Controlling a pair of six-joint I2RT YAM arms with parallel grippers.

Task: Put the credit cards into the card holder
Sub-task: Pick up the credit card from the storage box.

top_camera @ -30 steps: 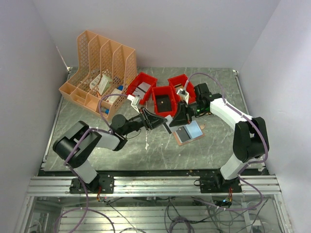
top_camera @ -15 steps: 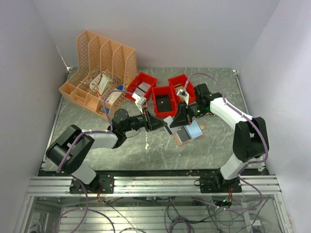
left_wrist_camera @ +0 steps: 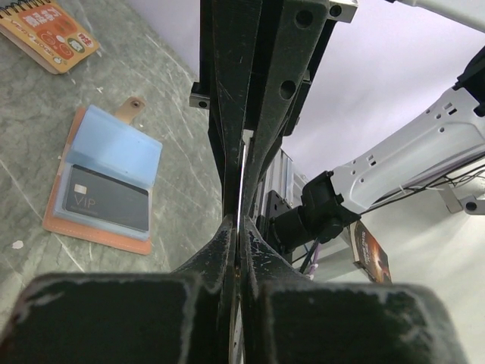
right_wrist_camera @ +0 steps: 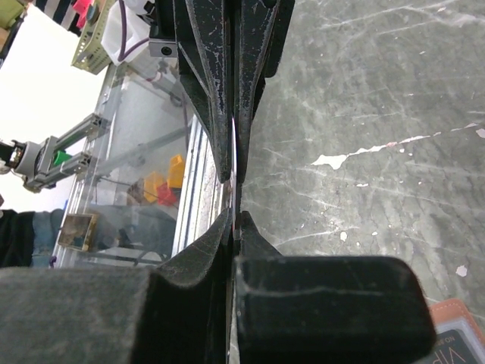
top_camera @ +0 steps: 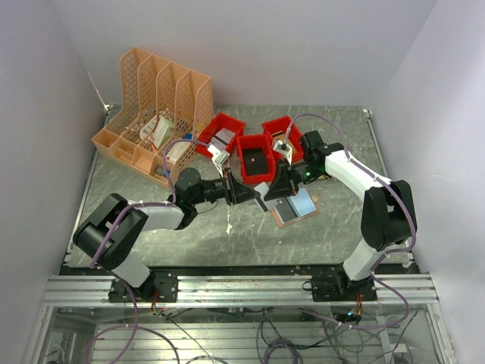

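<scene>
Grey marbled table (top_camera: pixel 227 244), left gripper (left_wrist_camera: pixel 238 231) and right gripper (right_wrist_camera: pixel 233 220) tip to tip above it, card holder (top_camera: pixel 292 206) open flat near the right one, one thin credit card (top_camera: pixel 263 189) pinched tight by both closed claws.

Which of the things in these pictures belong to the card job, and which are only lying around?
For the job: card holder, black card inside it, thin card held in the air.
Lying about: red bins, orange file rack, notebook.
</scene>
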